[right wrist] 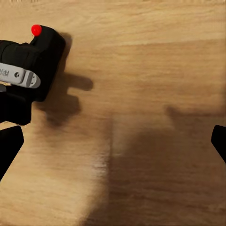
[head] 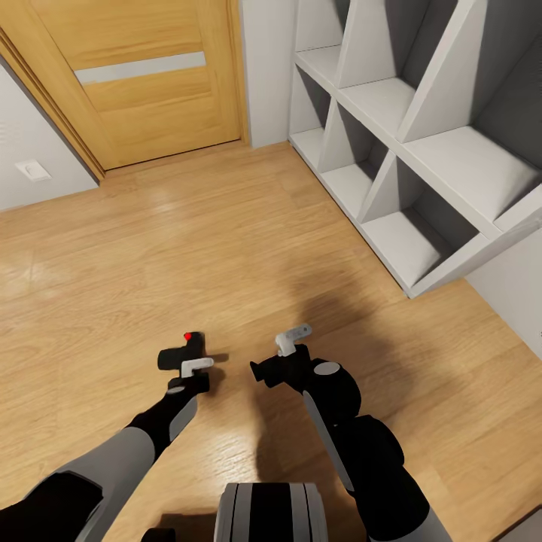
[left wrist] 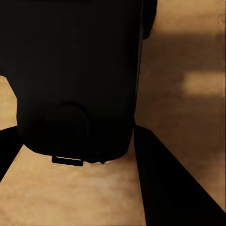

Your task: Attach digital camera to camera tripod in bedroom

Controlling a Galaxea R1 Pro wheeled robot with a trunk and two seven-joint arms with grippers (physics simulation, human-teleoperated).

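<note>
Two arms | left fingers (head: 197, 364) clamp digital camera (head: 183, 351) | right fingers (head: 293, 337) spread, empty

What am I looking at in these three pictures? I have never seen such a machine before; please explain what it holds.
This is a simulated wheeled robot with two arms. The large picture looks down from its head; the other two come from cameras near each arm's tool. The left tool grips a small black camera with a red button, which looms dark and close in the left wrist view. The right tool is open and holds nothing. Below is a wood floor; ahead are a wooden door and white shelves.
</note>
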